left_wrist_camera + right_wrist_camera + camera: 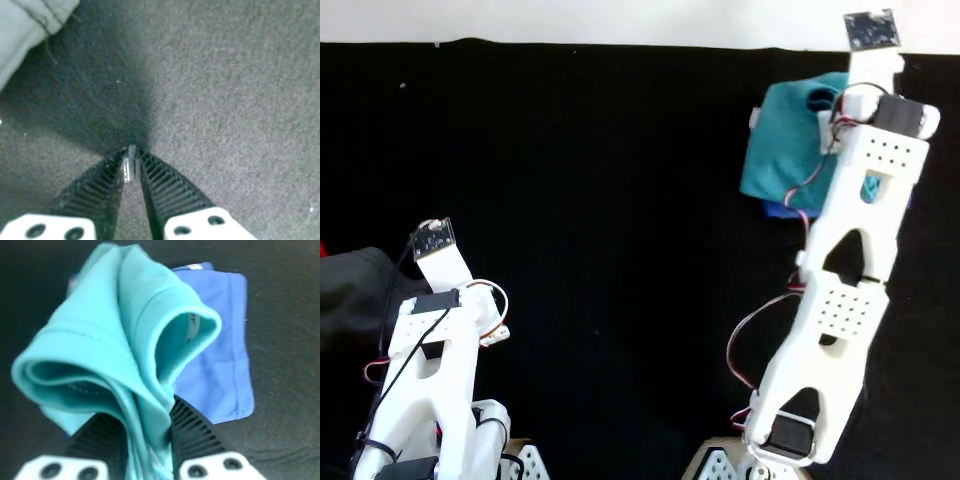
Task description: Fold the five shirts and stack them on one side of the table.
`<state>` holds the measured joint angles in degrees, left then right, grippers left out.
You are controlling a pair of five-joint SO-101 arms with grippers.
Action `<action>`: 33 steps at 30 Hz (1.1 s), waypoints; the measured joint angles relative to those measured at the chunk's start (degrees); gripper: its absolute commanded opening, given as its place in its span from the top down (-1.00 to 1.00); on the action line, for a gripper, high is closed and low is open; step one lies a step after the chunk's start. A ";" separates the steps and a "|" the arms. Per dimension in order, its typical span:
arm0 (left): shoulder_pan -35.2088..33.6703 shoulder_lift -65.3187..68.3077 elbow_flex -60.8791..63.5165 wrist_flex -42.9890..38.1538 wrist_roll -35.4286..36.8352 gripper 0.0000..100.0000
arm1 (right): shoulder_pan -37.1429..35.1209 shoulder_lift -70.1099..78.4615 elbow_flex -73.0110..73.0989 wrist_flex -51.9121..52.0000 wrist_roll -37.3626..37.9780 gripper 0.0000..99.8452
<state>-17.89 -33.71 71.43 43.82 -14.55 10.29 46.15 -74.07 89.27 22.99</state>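
At least three shirts on the bench (620, 200): we see right fingers (192, 432) clamped on the teal shirt (115, 340), over the blue shirt (225, 340) (left fingers (162, 182) closed, empty).

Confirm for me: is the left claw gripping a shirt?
No, the left claw is closed on nothing, with bare table beneath it.

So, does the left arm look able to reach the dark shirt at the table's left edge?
Probably yes: the left gripper is shut and empty, and the dark shirt lies just beside that arm with nothing between them.
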 measured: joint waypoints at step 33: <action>0.00 0.00 0.00 0.00 0.00 0.98 | 5.63 8.00 -1.67 -10.64 8.09 0.99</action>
<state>-17.89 -33.71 71.43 43.82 -14.55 15.91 54.15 -75.74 78.64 31.08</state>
